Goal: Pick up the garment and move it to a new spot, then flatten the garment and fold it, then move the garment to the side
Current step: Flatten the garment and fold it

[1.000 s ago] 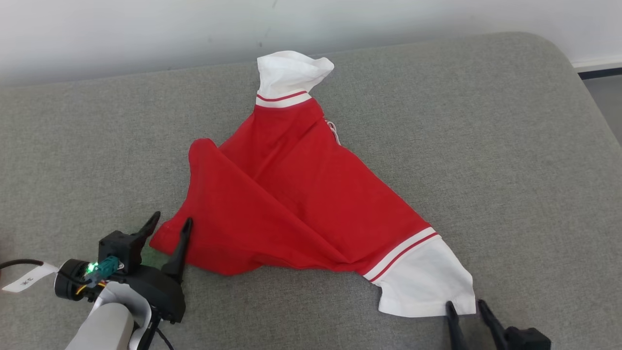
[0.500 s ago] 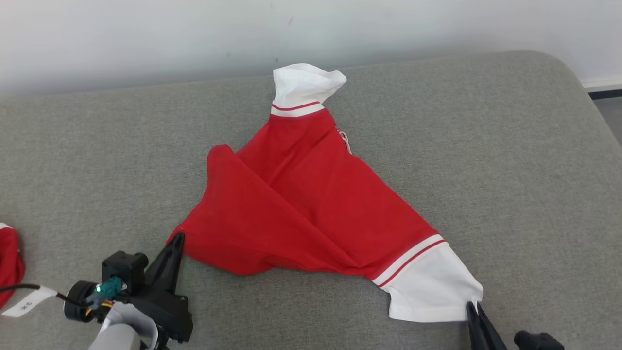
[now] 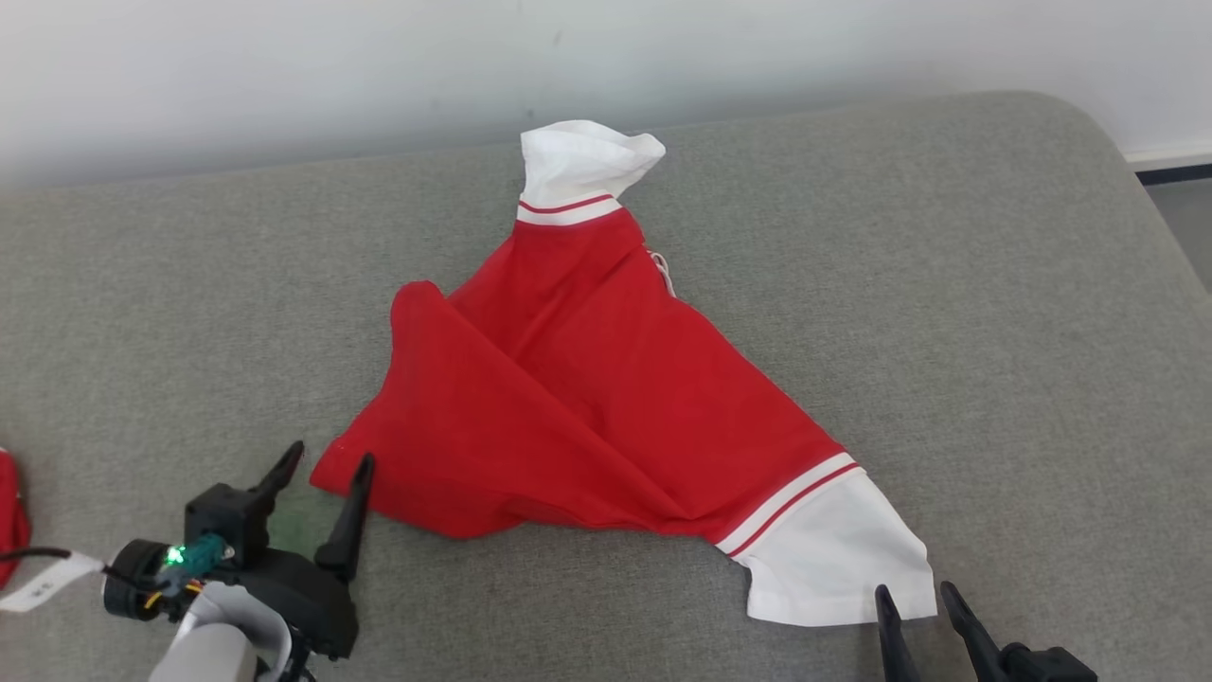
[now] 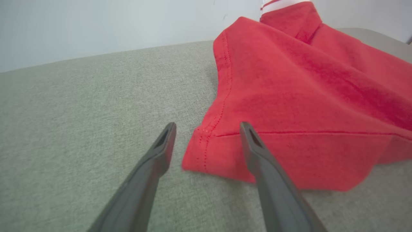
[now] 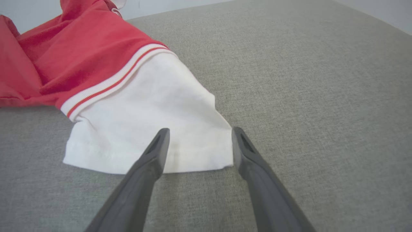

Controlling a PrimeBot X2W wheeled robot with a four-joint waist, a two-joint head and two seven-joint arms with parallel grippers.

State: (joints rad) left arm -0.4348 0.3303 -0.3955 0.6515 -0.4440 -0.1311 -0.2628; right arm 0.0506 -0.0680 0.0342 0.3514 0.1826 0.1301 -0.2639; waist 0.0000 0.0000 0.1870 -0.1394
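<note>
The garment [image 3: 587, 398], a red shirt with white, red-striped sleeves, lies bunched in a rough triangle in the middle of what looks like a grey cushion [image 3: 994, 284]. The left gripper [image 3: 329, 457] is spread, straddling the red hem corner. The right gripper [image 3: 915, 592] is spread at the white sleeve's edge. They are likely placed to pinch both ends and pull the garment flat.

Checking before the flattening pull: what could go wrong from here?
The left pincer, open, straddles the red hem corner of the garment; a shallow bite might slip. The right pincer, open, straddles a corner of the white sleeve; pulling there may stretch only the sleeve, leaving the diagonal fold in place.
</note>
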